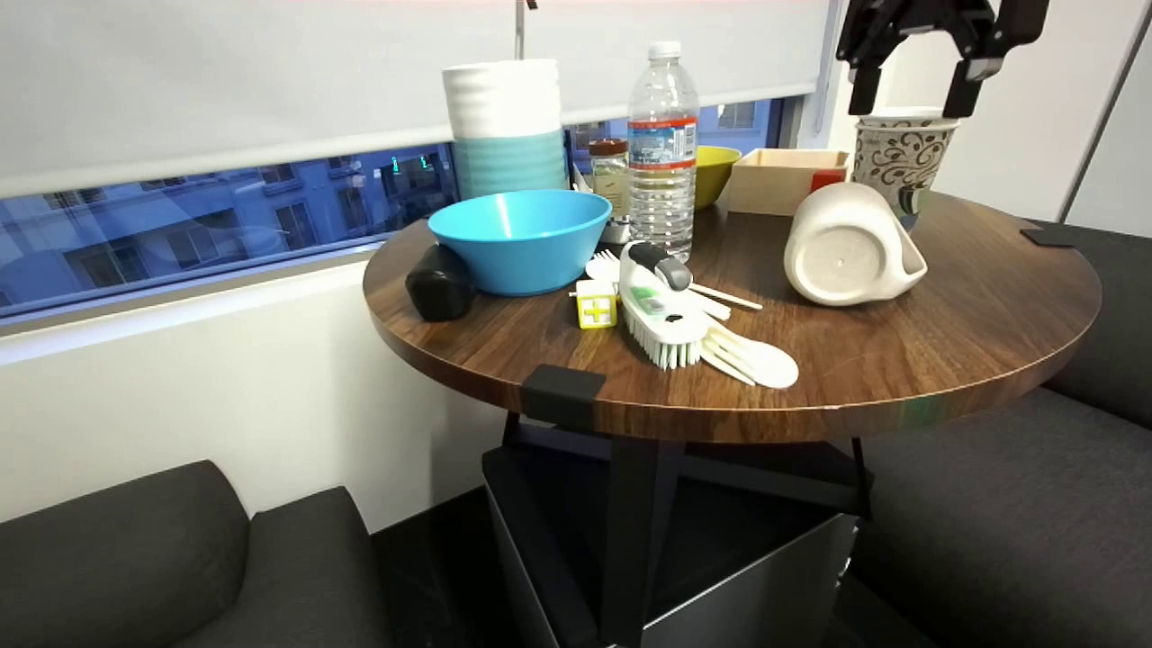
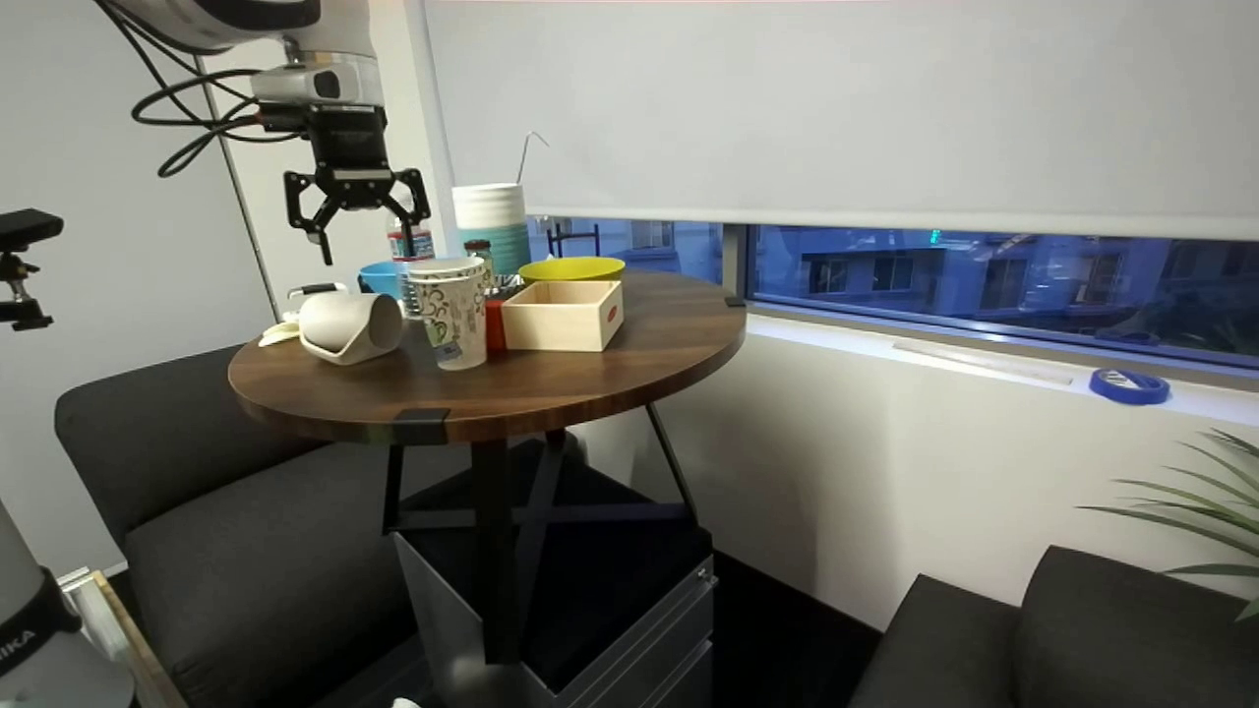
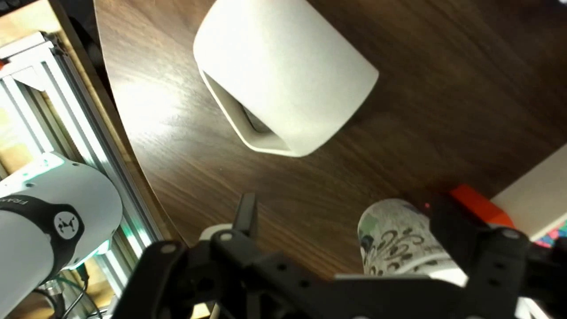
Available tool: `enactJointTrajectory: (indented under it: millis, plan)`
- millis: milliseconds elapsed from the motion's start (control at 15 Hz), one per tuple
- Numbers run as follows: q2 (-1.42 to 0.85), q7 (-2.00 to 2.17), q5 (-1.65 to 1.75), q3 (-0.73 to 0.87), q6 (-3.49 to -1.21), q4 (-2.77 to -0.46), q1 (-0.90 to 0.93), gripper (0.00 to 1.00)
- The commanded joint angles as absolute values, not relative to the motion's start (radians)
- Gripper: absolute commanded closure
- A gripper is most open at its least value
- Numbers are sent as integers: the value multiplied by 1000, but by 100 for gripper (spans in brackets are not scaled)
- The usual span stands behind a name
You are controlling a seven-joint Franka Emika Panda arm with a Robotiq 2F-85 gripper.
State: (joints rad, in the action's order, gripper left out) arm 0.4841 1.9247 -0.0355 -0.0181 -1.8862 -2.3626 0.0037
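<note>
And the black, two-fingered claw (image 2: pixel 369 256) hangs spread wide, holding nothing! Nearest it, upright on the round brown wooden counter (image 2: pixel 679 315) near a cream cylindrical mug (image 2: pixel 329 323) on its side, stands the swirl-printed white paper cup (image 1: pixel 904 166): likely light, easily crushed, best pinched gently high up.

Cups (image 2: pixel 454 320) near mug (image 2: pixel 339 323) on table (image 2: pixel 669 320)
</note>
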Motion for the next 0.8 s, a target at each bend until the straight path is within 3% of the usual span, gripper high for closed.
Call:
enactJointTrajectory:
  millis: [0,733]
  plan:
    - [486,1890,-65,-45,-1899,-2376,-29,0]
    - [430,1893,-205,-33,-1893,-2400,-37,0]
